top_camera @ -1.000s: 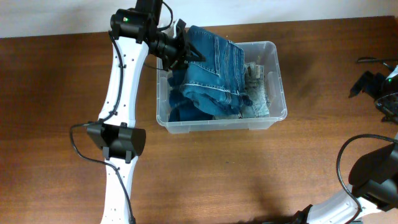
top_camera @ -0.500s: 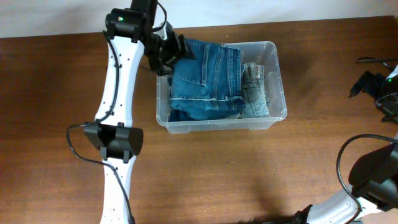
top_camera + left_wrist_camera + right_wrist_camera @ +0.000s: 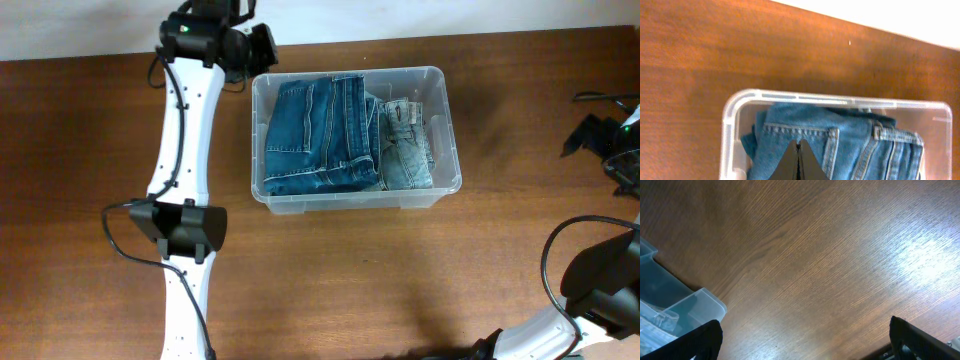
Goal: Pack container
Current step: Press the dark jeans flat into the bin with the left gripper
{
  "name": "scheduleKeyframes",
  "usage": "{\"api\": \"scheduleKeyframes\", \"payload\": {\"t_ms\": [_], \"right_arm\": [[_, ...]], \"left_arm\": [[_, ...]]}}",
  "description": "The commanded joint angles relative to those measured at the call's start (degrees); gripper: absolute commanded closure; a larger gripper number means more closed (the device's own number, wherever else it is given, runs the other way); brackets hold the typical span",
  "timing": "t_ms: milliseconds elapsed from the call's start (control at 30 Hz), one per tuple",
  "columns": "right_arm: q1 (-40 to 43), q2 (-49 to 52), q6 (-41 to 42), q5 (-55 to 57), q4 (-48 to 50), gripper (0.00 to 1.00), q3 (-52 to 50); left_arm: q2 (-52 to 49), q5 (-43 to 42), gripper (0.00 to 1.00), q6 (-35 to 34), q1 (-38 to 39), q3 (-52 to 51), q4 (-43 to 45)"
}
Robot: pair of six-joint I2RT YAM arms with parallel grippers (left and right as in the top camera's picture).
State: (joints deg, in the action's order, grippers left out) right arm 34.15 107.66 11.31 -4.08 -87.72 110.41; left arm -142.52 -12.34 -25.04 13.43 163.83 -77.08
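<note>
Your left gripper (image 3: 799, 150) was pressed together, empty, by the far-left corner of the container (image 3: 350, 205), which sat far on the tabletop (image 3: 400, 280) holding folded jeans (image 3: 320, 135). Your right gripper (image 3: 805, 342) was spread wide above the tabletop.

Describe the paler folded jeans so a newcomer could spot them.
A clear plastic container stands on the brown wooden table. Inside, two folded denim pieces lie side by side. The faded jeans are the narrower stack on the right in the overhead view, beside the larger deep-blue jeans.
</note>
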Motion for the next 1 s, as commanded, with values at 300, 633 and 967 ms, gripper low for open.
{"api": "scheduleKeyframes", "payload": {"t_ms": [300, 633, 967], "right_arm": [[0.0, -0.2, -0.4, 0.3, 0.2, 0.02, 0.0], [0.0, -0.2, -0.4, 0.3, 0.2, 0.02, 0.0], [0.0, -0.2, -0.4, 0.3, 0.2, 0.01, 0.0]], "left_arm": [[2.4, 0.1, 0.99, 1.8, 12.7, -21.8, 4.3], [4.3, 0.2, 0.98, 4.2, 12.8, -21.7, 8.9], [4.7, 0.2, 0.95, 5.4, 14.5, -15.4, 9.8]]}}
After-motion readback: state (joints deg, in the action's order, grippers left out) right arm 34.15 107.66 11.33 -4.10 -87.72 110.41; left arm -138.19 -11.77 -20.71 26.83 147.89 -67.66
